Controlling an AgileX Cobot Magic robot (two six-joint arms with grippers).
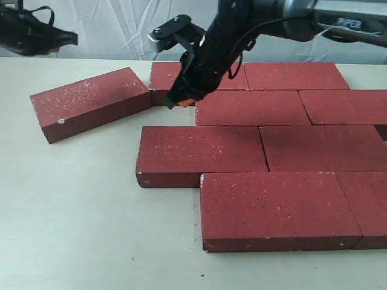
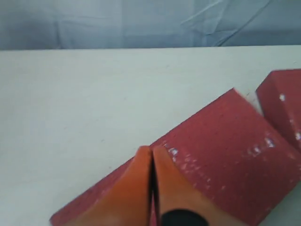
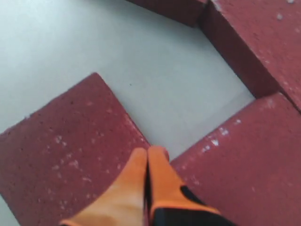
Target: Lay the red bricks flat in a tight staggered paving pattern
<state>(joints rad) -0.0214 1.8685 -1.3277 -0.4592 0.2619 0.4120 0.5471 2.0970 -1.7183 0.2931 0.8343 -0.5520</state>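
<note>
Several dark-red bricks lie flat in staggered rows on the right, such as the front brick point(image 1: 278, 208) and the third-row brick point(image 1: 199, 154). One loose brick point(image 1: 91, 103) lies skewed at the left, apart from the rows. My right gripper point(image 1: 176, 100) reaches across and is shut on nothing, its tips well above the bricks. In the right wrist view the gripper point(image 3: 149, 151) hangs over the gap between two bricks point(image 3: 61, 155) point(image 3: 244, 160). My left gripper point(image 1: 69, 39) hovers behind the loose brick point(image 2: 221, 150), fingers point(image 2: 136, 188) pressed together.
The pale tabletop point(image 1: 72, 211) stretches along the left and front. A grey cloth backdrop point(image 1: 109, 24) hangs behind the table. The right arm point(image 1: 242, 24) crosses above the back row.
</note>
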